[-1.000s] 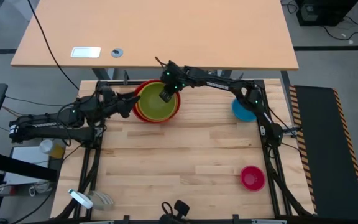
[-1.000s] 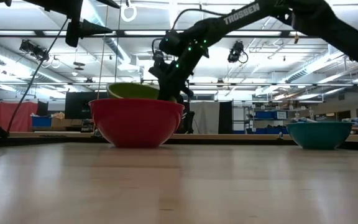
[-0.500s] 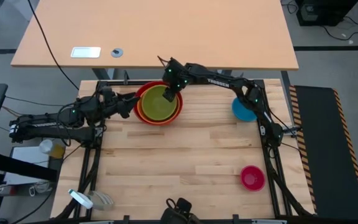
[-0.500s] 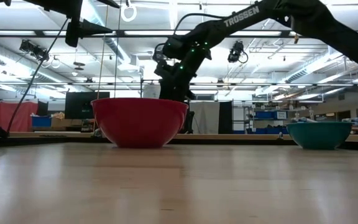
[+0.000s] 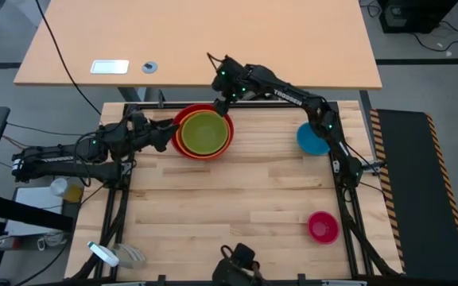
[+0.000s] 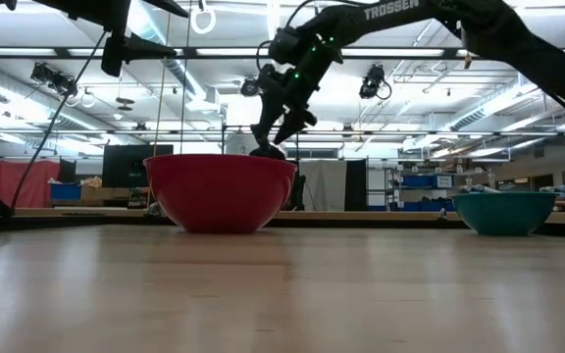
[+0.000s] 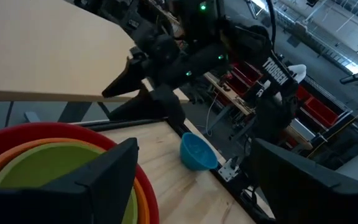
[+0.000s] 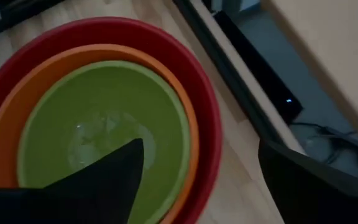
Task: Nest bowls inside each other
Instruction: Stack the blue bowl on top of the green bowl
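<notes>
The red bowl (image 5: 183,117) stands at the table's far side, left of centre. The orange bowl (image 8: 42,81) sits inside it, and the lime green bowl (image 5: 206,132) lies level inside the orange one. My right gripper (image 5: 223,106) hangs open above the stack's far rim, slanting down, with nothing between its fingers (image 8: 201,149). My left gripper (image 5: 165,133) waits open and level just left of the stack, higher than its rim. The blue bowl (image 5: 312,139) stands at the far right. The pink bowl (image 5: 322,227) stands at the near right.
A light wooden desk (image 5: 213,40) lies beyond the table's far edge. The black frame rail (image 8: 229,68) runs right behind the stack. Bare wood lies in the table's middle and near left.
My right gripper has opened and let go of the green bowl's rim. The bowl, tilted a second ago, has dropped level into the orange bowl. The gripper has then risen and drawn back toward the table's far edge.
</notes>
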### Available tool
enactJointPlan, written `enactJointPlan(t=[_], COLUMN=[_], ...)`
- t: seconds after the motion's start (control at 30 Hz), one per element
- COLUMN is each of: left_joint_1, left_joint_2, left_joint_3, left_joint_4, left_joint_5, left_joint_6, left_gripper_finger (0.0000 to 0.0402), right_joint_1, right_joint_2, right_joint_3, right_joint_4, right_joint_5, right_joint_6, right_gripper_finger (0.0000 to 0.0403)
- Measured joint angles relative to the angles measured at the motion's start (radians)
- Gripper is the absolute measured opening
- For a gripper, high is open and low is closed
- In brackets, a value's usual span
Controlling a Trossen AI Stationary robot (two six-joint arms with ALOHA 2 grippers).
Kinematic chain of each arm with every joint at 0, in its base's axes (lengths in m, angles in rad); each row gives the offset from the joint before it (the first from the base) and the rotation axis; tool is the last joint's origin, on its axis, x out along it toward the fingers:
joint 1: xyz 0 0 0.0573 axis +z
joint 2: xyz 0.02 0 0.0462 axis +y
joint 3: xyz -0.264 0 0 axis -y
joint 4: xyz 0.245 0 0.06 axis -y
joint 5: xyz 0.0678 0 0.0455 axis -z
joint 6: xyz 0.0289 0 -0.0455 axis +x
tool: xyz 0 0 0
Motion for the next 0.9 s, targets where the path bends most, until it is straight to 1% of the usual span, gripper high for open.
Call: enactJointPlan(t=[0.17,0.33,0.6,0.83,0.9], left_joint_1=[-0.002,-0.002,-0.002,-0.002,-0.002], left_joint_2=[-0.001,-0.001,-0.001,-0.001,-0.001], left_joint_3=[0.000,0.000,0.000,0.000,0.000], left_joint_4=[0.000,0.000,-0.048,-0.069,-0.069], left_joint_5=[0.000,0.000,0.000,0.000,0.000], left_joint_6=[-0.006,-0.010,-0.052,-0.063,-0.063], left_gripper_finger=[0.0314,0.0314,0.0314,0.0314,0.0314], right_joint_1=[-0.029,-0.089,-0.150,-0.137,-0.127], right_joint_2=[-0.061,-0.123,-0.225,-0.320,-0.356], right_joint_3=[-0.015,-0.016,-0.016,-0.021,-0.051], right_joint_4=[-0.117,-0.212,-0.266,-0.292,-0.288], right_joint_5=[0.082,0.109,0.119,0.140,0.146], right_joint_6=[-0.029,-0.063,-0.109,-0.115,-0.105], right_gripper_finger=[0.0316,0.0297,0.0267,0.0252,0.0249])
